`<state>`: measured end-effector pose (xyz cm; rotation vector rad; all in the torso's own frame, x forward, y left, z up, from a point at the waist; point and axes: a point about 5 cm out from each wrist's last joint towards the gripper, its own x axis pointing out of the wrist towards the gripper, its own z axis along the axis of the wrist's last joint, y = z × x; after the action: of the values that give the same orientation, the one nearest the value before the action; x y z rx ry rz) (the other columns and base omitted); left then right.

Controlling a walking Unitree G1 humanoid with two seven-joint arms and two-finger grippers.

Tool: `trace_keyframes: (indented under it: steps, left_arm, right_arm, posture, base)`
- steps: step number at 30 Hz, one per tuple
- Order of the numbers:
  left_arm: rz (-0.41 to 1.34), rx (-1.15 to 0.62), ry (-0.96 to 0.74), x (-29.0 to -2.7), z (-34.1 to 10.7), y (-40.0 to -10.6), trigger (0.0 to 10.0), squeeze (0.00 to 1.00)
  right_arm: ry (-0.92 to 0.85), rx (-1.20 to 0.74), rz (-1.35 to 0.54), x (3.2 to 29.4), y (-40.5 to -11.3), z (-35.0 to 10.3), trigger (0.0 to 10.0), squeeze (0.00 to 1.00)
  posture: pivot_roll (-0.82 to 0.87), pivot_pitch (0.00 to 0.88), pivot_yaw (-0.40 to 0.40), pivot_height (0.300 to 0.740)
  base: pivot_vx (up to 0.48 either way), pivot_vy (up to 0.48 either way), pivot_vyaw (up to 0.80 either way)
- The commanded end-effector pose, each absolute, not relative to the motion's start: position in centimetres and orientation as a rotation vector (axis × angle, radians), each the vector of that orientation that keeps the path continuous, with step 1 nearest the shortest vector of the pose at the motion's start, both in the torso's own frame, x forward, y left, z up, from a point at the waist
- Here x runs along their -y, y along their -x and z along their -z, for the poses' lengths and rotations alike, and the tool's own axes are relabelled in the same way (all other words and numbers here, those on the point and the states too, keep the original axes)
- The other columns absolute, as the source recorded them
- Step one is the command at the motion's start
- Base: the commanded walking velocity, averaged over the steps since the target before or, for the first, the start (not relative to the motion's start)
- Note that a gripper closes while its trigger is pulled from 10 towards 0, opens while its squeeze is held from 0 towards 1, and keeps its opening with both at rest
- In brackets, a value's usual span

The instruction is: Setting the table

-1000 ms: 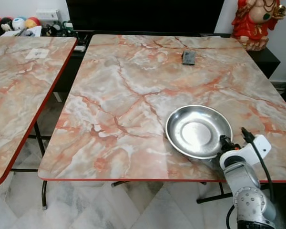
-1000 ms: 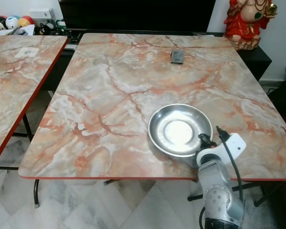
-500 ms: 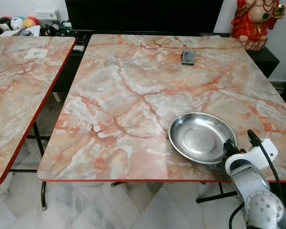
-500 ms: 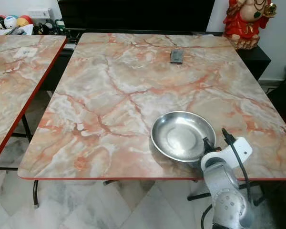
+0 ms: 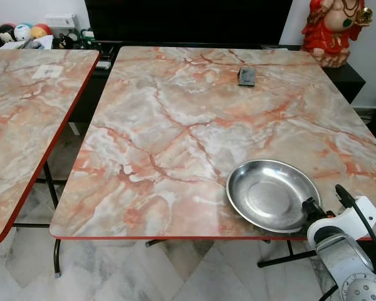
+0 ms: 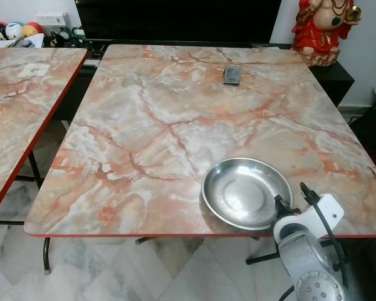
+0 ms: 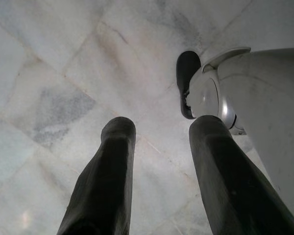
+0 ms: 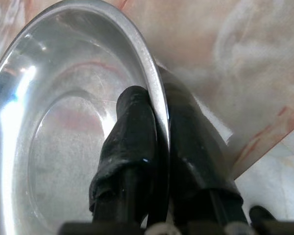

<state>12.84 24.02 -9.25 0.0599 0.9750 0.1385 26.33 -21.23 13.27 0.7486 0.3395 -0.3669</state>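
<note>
1. Our steel plate [image 5: 272,195] sits near the front right corner of the marble table [image 5: 175,125], close to its near edge.
2. Our right gripper [image 8: 159,147] is pinched tight on the plate's rim, one finger inside and one outside.
3. Our left gripper [image 7: 159,161] hangs idle over the floor, fingers apart, holding nothing.
4. We judge the setting barely begun: one plate is not yet let go, and a small dark object [image 5: 247,76] lies far across.

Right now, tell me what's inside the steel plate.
Nothing lies in the steel plate except one finger of the right tool, which pinches its rim; bare metal elsewhere. The table beneath it is bare.
</note>
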Motion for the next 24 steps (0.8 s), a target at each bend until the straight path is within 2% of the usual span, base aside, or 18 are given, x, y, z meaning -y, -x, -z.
trace_keyframes:
  steps: [1,4,13,14,15,16,17,24]
  left_arm:
    - [-0.13,-1.025,-0.055,-23.6,9.8,-11.5,10.0,0.0]
    - [-0.129,-1.027,-0.054,-23.5,9.9,-11.4,10.0,0.0]
    - [-0.129,-1.029,-0.052,-23.3,9.9,-11.3,10.0,0.0]
    - [-0.129,-1.03,-0.052,-23.4,9.9,-11.3,10.0,0.0]
    - [-0.129,-1.03,-0.052,-23.4,9.9,-11.3,10.0,0.0]
    - [-0.129,-1.03,-0.051,-23.4,9.9,-11.3,10.0,0.0]
    - [-0.13,-1.03,-0.051,-23.4,9.9,-11.3,10.0,0.0]
    - [-0.133,-1.027,-0.045,-23.3,9.9,-11.4,10.0,0.0]
  right_arm:
    - [-0.714,-0.374,0.391,21.5,-25.7,-12.8,10.0,0.57]
    - [-0.702,-0.373,0.389,21.6,-25.8,-12.9,10.0,0.53]
    - [-0.681,-0.367,0.391,21.9,-25.7,-13.2,10.0,0.51]
    - [-0.679,-0.361,0.394,22.0,-25.7,-13.4,10.0,0.42]
    - [-0.679,-0.357,0.396,22.0,-25.8,-13.4,10.0,0.42]
    - [-0.676,-0.354,0.397,22.1,-25.8,-13.5,10.0,0.12]
    - [-0.671,-0.349,0.396,22.1,-25.9,-13.6,10.0,0.0]
    - [-0.649,-0.298,0.375,22.3,-26.4,-14.7,10.0,0.0]
  posture:
    - [0.01,0.169,-0.041,0.74]
    - [0.01,0.169,-0.043,0.74]
    - [0.0,0.174,-0.046,0.74]
    - [0.0,0.174,-0.047,0.74]
    - [0.0,0.174,-0.047,0.74]
    - [0.0,0.176,-0.049,0.74]
    - [0.0,0.176,-0.049,0.74]
    - [0.0,0.178,-0.052,0.74]
  base:
    - [0.0,0.0,0.0]
    - [0.0,0.0,0.0]
    - [0.0,0.0,0.0]
    - [0.0,0.0,0.0]
    - [0.0,0.0,0.0]
    - [0.0,0.0,0.0]
    - [0.0,0.0,0.0]
    - [0.0,0.0,0.0]
